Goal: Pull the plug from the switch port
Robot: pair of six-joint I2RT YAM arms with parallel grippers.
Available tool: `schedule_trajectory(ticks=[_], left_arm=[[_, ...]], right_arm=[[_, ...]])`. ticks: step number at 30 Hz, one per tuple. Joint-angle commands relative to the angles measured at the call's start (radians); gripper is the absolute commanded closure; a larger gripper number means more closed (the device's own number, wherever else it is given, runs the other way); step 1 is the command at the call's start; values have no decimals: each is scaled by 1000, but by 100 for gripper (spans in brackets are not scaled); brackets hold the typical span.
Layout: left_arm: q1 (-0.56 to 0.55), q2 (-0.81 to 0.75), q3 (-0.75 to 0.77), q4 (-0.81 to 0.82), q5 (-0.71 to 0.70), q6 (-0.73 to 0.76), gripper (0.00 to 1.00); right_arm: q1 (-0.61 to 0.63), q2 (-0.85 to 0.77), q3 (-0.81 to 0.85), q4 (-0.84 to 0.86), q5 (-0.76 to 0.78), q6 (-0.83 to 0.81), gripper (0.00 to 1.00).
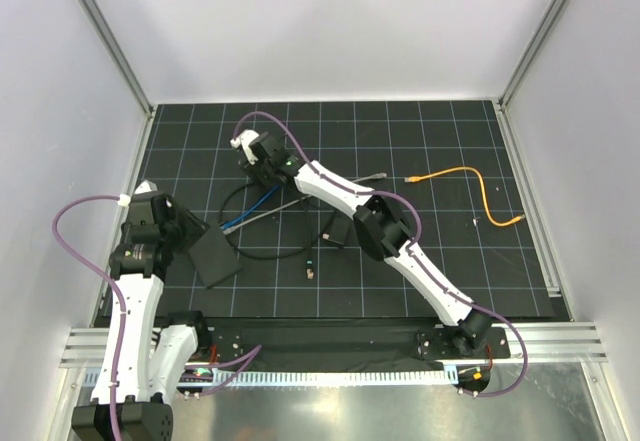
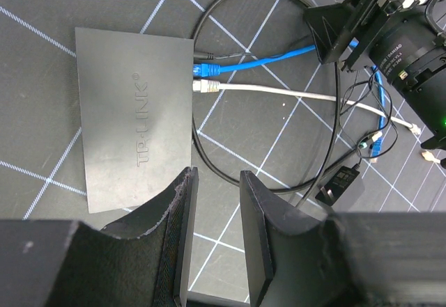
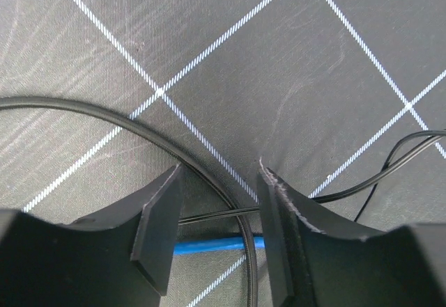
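The switch point(image 2: 132, 112) is a flat black box lying on the grid mat, also in the top view point(image 1: 215, 258). A blue plug point(image 2: 207, 69) and a white plug point(image 2: 207, 85) sit in sockets on its right edge, with a black lead just above them. My left gripper point(image 2: 217, 179) is open and empty, over the mat beside the switch's near right corner point(image 1: 190, 229). My right gripper point(image 3: 217, 182) is open and empty, hovering over the blue cable point(image 3: 209, 243) and crossing black leads, away from the switch point(image 1: 262, 169).
A black lead point(image 2: 230, 175) loops around the plugs. A small black adapter point(image 2: 341, 183) lies to the right in the left wrist view. An orange cable point(image 1: 460, 173) lies at the right of the mat. A loose connector point(image 1: 310, 270) lies near the middle.
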State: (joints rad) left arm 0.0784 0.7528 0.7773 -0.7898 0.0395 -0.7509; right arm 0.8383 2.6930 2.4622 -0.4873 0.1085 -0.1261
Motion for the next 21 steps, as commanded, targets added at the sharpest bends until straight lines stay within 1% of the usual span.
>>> schedule_trajectory(ticks=[1,2,4,5,6,8,10,12,13,14,17,20,21], left_arm=[[-2,2,5,27,17,18,65],[-2,2,5,26,20,18,65],[-2,2,5,29,22,18,65],[-3,0,5,29,23,19,65],[-3,0,4,29,25,19,65],[-3,-1,5,31,28,19,65],[-3,-1,5,29,30,21,65],[-2,-1,4,29,31,21,65],[-3,-1,5,29,31,21,65],[-3,-1,5,29,33,21,65],[-2,-1,4,31,34,21,65],[-3,0,0,29,33,18,65],[-3,0,2,27,31,18,65]], right_arm=[[1,-21,24,-19,-4,-23,49],[-4,-24,24,-28,-12,-18,53],[-19,-39,6,-40,-39,12,57],[-24,-42,1,-46,-84,22,61],[-30,-44,7,-59,-96,40,64],[-44,-45,9,-88,-182,62,69],[-57,-47,6,-108,-222,88,71],[-62,-48,-3,-123,-262,100,77],[-64,-50,-9,-125,-263,103,80],[-64,-56,-17,-123,-259,106,87],[-64,-88,-49,-106,-224,120,99],[-62,-140,-75,-48,-168,172,99],[-62,-181,-83,-13,-155,186,99]])
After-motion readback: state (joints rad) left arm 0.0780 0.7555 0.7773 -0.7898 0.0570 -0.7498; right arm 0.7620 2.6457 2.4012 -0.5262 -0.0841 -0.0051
